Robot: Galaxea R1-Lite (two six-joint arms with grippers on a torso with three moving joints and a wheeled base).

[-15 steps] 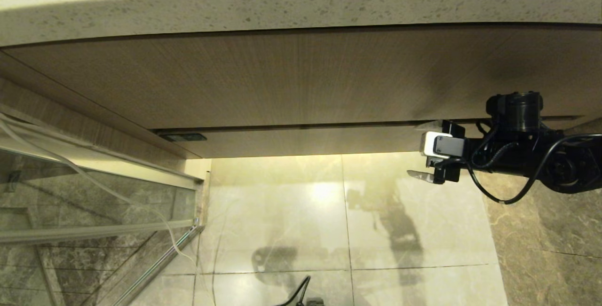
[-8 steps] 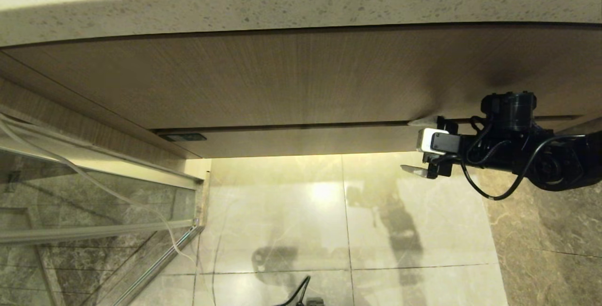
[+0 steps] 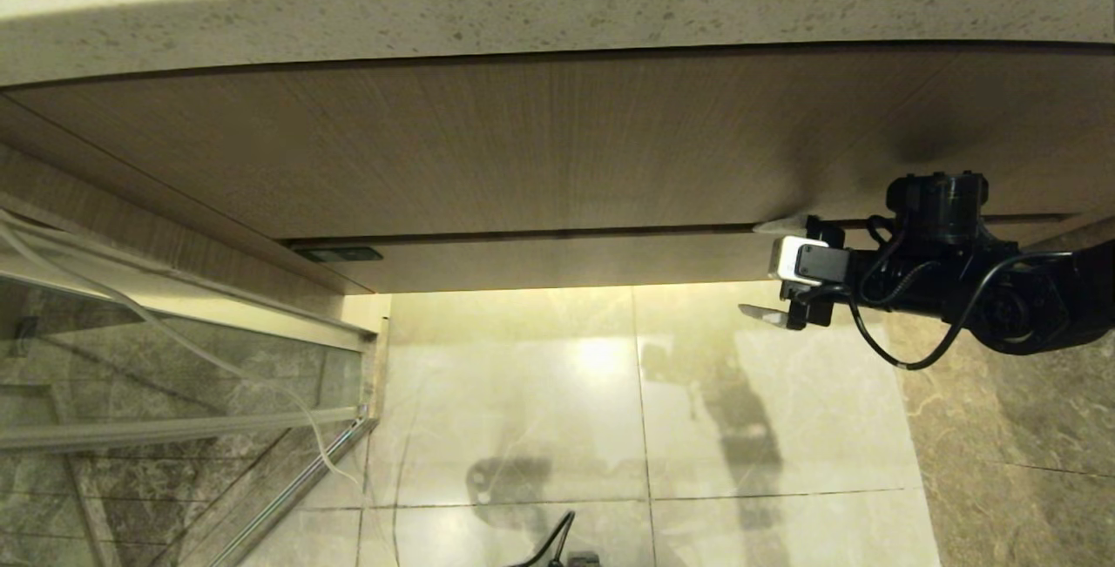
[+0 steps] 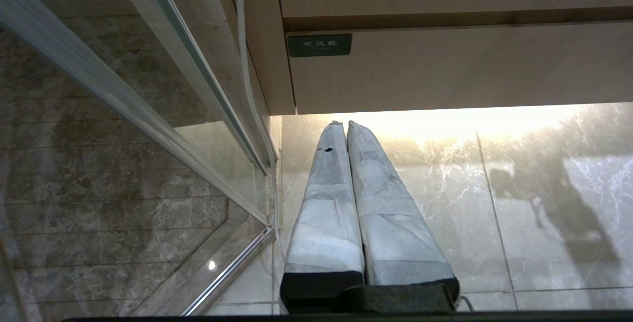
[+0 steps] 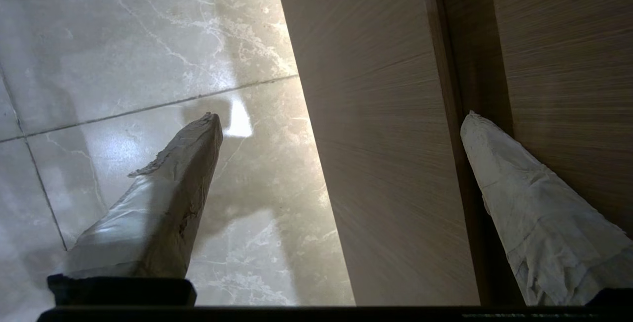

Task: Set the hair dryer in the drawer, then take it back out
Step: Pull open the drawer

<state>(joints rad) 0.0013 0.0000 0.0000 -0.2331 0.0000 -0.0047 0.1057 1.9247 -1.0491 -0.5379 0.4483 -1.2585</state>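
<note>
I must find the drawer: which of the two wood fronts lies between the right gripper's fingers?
The narrow lower front, bearing the dark label. The open right gripper straddles it; the taller panel lies above.

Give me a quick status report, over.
Right gripper open, straddling the closed drawer front's narrow face. Left gripper shut, parked over the floor. Hair dryer not in view. Nothing blocking.

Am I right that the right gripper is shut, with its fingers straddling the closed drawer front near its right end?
Not quite: the right gripper is open. The right wrist view shows its fingers spread wide, one either side of the closed drawer front. The rest holds.
</note>
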